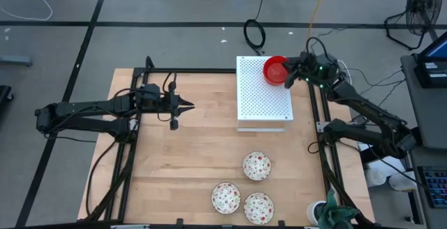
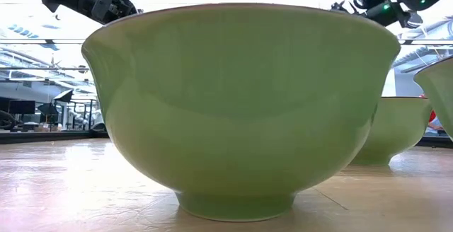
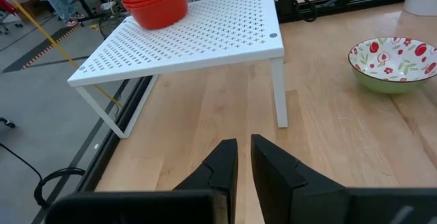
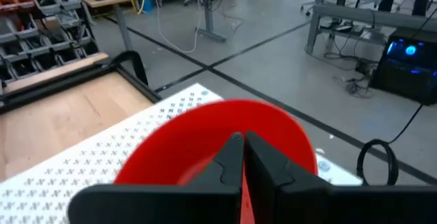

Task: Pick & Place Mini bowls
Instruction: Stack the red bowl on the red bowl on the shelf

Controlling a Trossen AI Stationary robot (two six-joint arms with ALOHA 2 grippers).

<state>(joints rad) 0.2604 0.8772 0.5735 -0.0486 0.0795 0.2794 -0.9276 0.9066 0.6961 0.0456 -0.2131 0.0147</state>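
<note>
Stacked red bowls [image 1: 274, 69] [image 3: 151, 2] stand on the far right corner of the white perforated board [image 1: 262, 96]. My right gripper [image 1: 289, 73] [image 4: 243, 157] is shut at the stack's right rim. Three floral bowls, white inside and green outside, rest on their feet on the near part of the table [image 1: 256, 165] [image 1: 225, 197] [image 1: 258, 208]; one fills the low view [image 2: 241, 112]. My left gripper [image 1: 187, 105] [image 3: 244, 161] waits slightly open over the table's left half, touching nothing. My right gripper is shut on the rim of the top red bowl [image 4: 205, 125], on the side toward the table's right edge. Red shows in the narrow slit between the fingers [image 4: 225, 159]. The fingers slant down from the right. The bowl sits in the stack on the board.
The board [image 3: 205, 39] stands raised on thin white legs [image 3: 280, 91], with open space beneath it. Black frame rails run along the table's left and right edges [image 1: 325, 138]. Bare wood lies between my left gripper and the board. A white cup stands at the near right corner [image 1: 318, 211].
</note>
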